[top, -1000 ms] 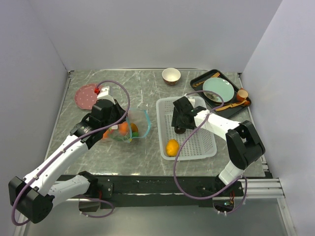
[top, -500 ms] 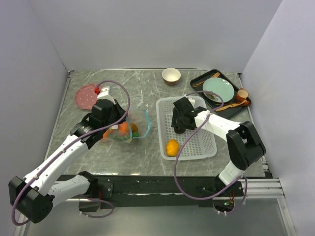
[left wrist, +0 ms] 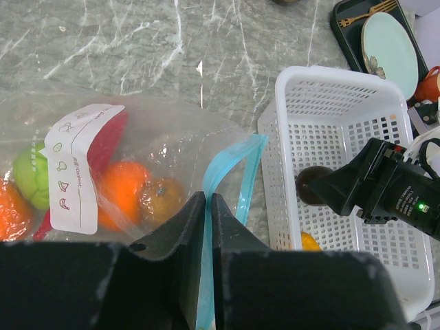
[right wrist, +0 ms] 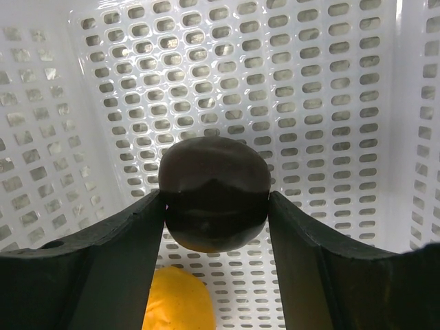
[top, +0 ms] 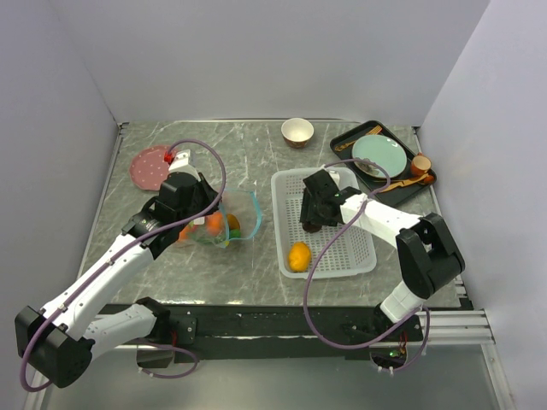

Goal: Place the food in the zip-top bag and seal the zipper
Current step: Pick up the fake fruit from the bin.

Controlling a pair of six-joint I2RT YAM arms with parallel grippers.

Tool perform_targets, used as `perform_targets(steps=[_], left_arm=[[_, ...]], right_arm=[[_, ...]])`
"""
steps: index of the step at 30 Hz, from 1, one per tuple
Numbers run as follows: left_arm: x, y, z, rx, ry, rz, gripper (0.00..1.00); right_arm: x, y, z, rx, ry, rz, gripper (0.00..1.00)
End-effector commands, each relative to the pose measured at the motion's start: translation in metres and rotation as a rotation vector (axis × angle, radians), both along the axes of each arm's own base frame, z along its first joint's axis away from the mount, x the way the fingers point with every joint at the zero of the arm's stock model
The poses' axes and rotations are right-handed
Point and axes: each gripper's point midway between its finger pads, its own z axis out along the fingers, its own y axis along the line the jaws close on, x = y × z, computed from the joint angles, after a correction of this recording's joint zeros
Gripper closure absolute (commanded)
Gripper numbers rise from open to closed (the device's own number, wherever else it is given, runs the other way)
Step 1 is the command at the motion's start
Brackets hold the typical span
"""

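Pinching, L claw: clenched on teal-blue zipper strip of clear soft plastic bag.
R claw: grasping dark round fruit in white rectangular mesh basket.

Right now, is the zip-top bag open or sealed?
Open: the zipper stands apart in a teal loop; the left gripper pinches one side.

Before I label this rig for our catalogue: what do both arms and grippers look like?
The left arm and right arm have white link shells, black joints and a purple cable. The left gripper and right gripper are black with wedge-like fingers. The right wrist housing carries white print and a green light.
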Motion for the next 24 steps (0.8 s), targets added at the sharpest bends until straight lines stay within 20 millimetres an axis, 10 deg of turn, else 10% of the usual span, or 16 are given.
perform_targets(steps=[1,24], left_arm=[[0.003,-0.0001,0.0086,-0.023,-0.032,0.012,0.85],[0.0036,-0.0016,0.008,-0.023,-0.03,0.006,0.85]], right_arm=[[0.0065,0.0016,0.0185,0.041,-0.062,-0.002,0.34],[0.003,0.0061,0.013,0.052,-0.04,0.032,0.35]])
